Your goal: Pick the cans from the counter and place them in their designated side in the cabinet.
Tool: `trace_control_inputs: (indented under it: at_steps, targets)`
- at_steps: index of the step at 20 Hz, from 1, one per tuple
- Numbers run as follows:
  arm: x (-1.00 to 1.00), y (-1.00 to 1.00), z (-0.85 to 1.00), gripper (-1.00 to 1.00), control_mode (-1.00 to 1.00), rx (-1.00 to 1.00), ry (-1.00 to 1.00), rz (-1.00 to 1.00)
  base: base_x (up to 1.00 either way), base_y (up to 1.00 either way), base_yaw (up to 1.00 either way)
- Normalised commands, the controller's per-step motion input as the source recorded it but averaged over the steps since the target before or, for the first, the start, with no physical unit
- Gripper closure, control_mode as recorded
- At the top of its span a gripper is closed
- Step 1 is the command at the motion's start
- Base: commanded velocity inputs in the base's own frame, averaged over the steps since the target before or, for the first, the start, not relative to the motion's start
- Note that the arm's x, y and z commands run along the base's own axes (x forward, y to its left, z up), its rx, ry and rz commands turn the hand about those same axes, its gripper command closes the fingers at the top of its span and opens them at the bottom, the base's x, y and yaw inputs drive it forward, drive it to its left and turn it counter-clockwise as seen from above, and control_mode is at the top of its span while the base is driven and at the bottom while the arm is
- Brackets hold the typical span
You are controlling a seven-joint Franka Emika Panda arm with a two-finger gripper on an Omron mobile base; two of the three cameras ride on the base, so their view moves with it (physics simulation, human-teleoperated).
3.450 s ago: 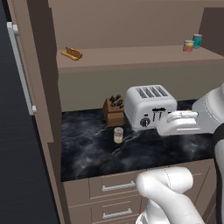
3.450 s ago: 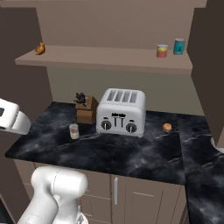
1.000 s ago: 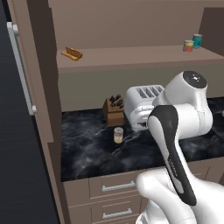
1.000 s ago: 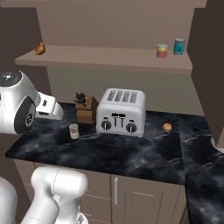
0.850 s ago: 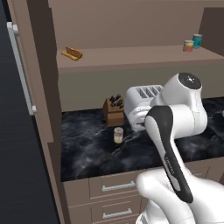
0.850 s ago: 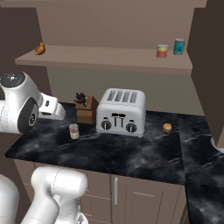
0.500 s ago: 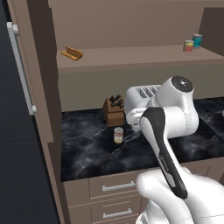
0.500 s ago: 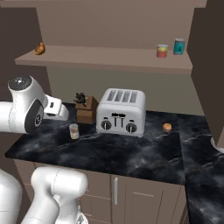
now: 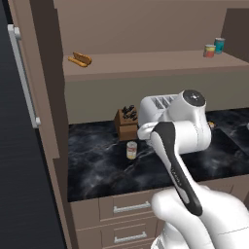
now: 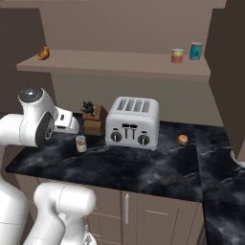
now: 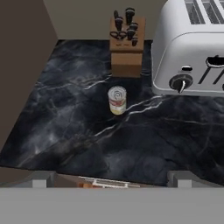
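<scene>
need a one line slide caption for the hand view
Hand camera looks down on a cream-yellow can standing on the black marble counter, in front of the knife block and beside the toaster.

Glossy black marble counter (image 11: pixel 65 127); shiny metal toaster (image 11: pixel 192 48); wooden knife block (image 11: pixel 127 54).

Tabletop (image 11: pixel 65 131): black marble look, white veins. Can (image 11: pixel 117 99) on it: cream-yellow body, red label band, pale grey lid. Toaster (image 11: pixel 192 52) at 2 o'clock from can: silver-grey, dark knobs. Knife block (image 11: pixel 127 57) at 12 o'clock from can: brown wood, black handles. Cabinet (image 10: pixel 119 64): matte brown shelf board (walls darker brown). On shelf: red-orange can (image 10: pixel 177 55) with pale top, teal-blue can (image 10: pixel 195 50). Drawers (image 9: pixel 126 209): brown, silver handles. Small orange item (image 10: pixel 183 139) on tabletop right of toaster.
</scene>
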Motion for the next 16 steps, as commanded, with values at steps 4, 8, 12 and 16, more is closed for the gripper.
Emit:
trace_control_inputs:
  at_steps: [4, 8, 12, 16]
  targets:
    - [0.27, 0.00, -0.29, -1.00, -1.00, -0.02, 0.02, 0.00, 0.00, 0.00, 0.00]
    - [0.23, 0.00, -0.21, -1.00, -1.00, -0.01, 0.02, 0.00, 0.00, 0.00, 0.00]
    - [0.24, 0.01, -0.09, -1.00, -1.00, 0.00, 0.01, 0.00, 0.00, 0.00, 0.00]
    - [0.24, 0.00, -0.05, -1.00, -1.00, 0.00, 0.03, 0.00, 0.00, 0.00, 0.00]
